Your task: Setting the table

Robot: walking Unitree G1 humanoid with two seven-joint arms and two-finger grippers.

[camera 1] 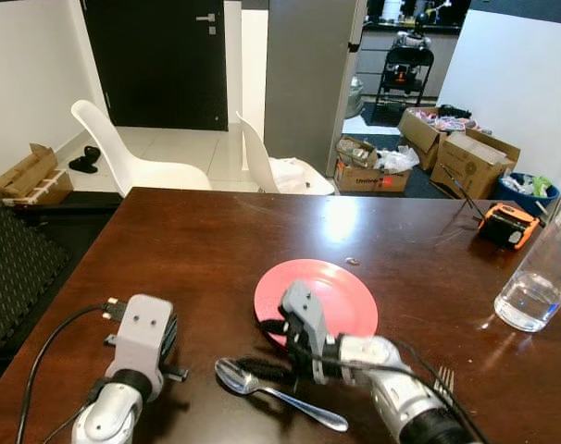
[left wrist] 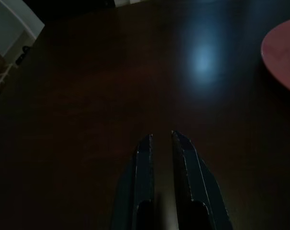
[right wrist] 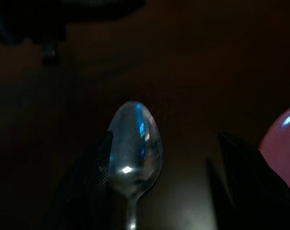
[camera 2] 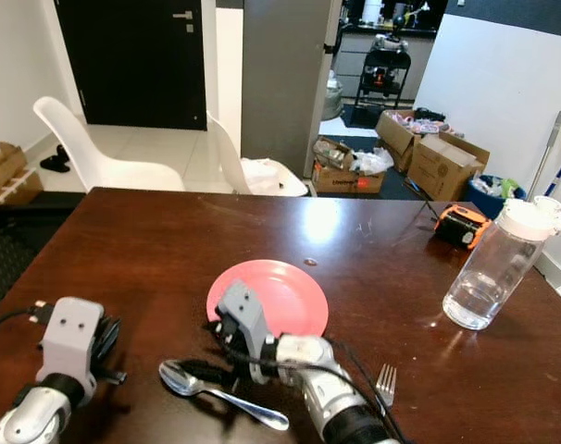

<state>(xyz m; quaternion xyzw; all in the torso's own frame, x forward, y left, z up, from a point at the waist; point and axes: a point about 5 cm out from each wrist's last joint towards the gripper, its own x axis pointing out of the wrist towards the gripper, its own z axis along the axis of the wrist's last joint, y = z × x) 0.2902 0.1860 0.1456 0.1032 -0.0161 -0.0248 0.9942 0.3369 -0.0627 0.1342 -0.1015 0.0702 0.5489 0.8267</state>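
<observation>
A pink plate (camera 1: 345,289) lies on the dark wooden table (camera 1: 206,250), near its front middle. Just in front of the plate a silver spoon (camera 1: 282,395) lies flat, bowl to the left, handle pointing to the near right. My right gripper (right wrist: 166,139) hovers low over the spoon's bowl (right wrist: 133,143), open, with its black fingers (right wrist: 250,182) wide on either side; the bowl sits close to one finger. A fork (camera 1: 444,377) lies at the front right, its handle hidden by my right arm. My left gripper (left wrist: 161,139) is shut and empty over bare table at the front left.
A clear water bottle (camera 1: 542,276) stands at the table's right edge, with an orange tape measure (camera 1: 507,225) behind it. Two white chairs (camera 1: 142,162) stand at the far side. Cardboard boxes (camera 1: 466,157) clutter the floor beyond.
</observation>
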